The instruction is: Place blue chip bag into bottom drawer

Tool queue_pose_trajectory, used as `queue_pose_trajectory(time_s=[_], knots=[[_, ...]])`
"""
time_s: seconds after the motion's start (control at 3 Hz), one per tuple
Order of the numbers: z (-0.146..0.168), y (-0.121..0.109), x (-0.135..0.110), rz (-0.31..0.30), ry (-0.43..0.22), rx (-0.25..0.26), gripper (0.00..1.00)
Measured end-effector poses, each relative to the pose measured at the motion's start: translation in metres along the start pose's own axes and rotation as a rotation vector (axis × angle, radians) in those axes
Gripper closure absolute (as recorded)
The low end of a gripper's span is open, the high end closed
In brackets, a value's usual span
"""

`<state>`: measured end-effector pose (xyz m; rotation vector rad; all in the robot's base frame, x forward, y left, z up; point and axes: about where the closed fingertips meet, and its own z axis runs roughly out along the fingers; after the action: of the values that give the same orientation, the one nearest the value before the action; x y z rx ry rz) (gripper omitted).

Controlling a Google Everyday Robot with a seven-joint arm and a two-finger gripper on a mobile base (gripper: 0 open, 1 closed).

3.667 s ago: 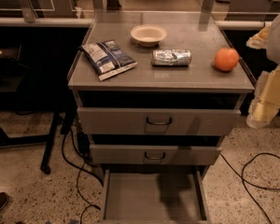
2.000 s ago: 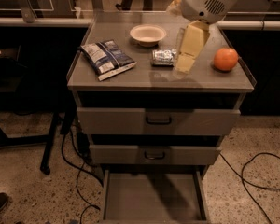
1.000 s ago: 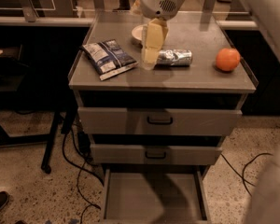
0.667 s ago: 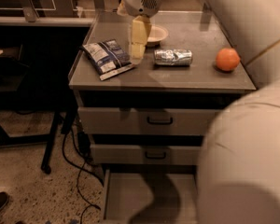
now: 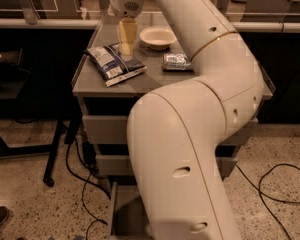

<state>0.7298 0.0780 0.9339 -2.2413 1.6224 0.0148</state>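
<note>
The blue chip bag lies flat on the left part of the grey cabinet top. My gripper hangs pointing down just above the bag's far right end, between the bag and a white bowl. My large cream arm fills the middle of the view. The bottom drawer is pulled out at floor level. Only its left edge and a strip of grey floor show, because the arm hides the remainder.
A white bowl and a crushed silver can sit on the cabinet top to the right of the bag. The upper drawer fronts show at the left. Black cables trail on the speckled floor. A dark table leg stands to the left.
My gripper has moved left across the cabinet top, to over the chip bag's far end. The arm now covers the orange and most of the drawers.
</note>
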Motion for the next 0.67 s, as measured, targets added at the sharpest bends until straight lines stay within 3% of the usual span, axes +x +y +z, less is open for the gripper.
queue_pose_trajectory(time_s=[0.33,0.67], knots=[[0.003,-0.011,-0.003,0.001,-0.012,0.038,0.0],[0.035,-0.01,0.008,0.002,-0.001,0.007,0.0]])
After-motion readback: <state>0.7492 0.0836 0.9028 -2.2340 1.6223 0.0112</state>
